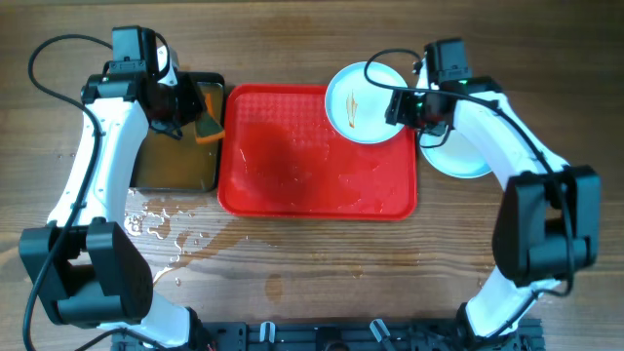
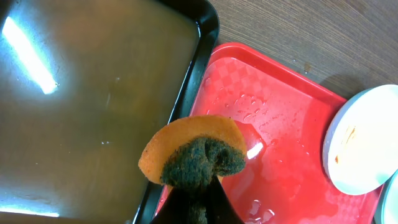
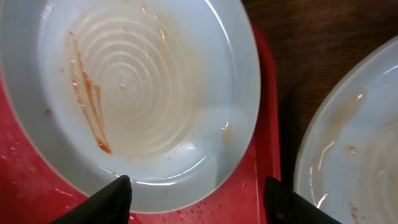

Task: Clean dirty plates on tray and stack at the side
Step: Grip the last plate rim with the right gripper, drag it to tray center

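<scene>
A dirty plate (image 1: 366, 102) with an orange-brown streak lies on the far right corner of the red tray (image 1: 312, 166). In the right wrist view this plate (image 3: 137, 93) fills the left and middle of the frame. My right gripper (image 3: 199, 199) hangs open just above its near rim, one finger over the plate and the other past the tray's edge (image 3: 264, 124). A second plate (image 1: 458, 156) rests on the table right of the tray, partly under the right arm. My left gripper (image 2: 198, 186) is shut on an orange sponge (image 2: 196, 155) with a dark green scrub face, above the tray's left rim.
A black pan (image 1: 175, 146) of brownish water stands left of the tray, touching it. Water drops (image 1: 156, 219) lie spilled on the wooden table in front of the pan. The tray floor (image 2: 280, 137) is wet.
</scene>
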